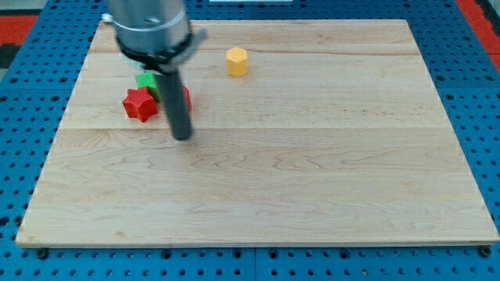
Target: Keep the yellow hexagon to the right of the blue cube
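Observation:
The yellow hexagon sits on the wooden board near the view's top, a little left of the middle. No blue cube shows in this view. My tip rests on the board at the left, below and to the left of the yellow hexagon. It stands just below and right of a small cluster of blocks. The rod hides part of that cluster.
A red star block lies left of my tip. A green block sits above it, partly behind the rod. A red block peeks out to the rod's right. The wooden board lies on a blue pegboard.

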Controlling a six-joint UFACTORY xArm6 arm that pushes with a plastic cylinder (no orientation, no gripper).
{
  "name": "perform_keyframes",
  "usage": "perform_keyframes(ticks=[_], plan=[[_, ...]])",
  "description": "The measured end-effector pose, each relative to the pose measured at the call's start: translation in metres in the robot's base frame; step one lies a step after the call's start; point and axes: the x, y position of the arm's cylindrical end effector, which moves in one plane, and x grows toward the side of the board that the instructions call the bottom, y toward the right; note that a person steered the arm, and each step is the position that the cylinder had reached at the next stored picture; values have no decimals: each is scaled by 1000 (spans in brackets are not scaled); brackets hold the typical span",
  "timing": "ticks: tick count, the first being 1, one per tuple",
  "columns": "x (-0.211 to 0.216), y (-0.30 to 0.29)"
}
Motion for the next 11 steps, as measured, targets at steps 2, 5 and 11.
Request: perform_keyframes(ticks=[2,5,11], plan=[[-96,191],[-190,74],[-162,22]])
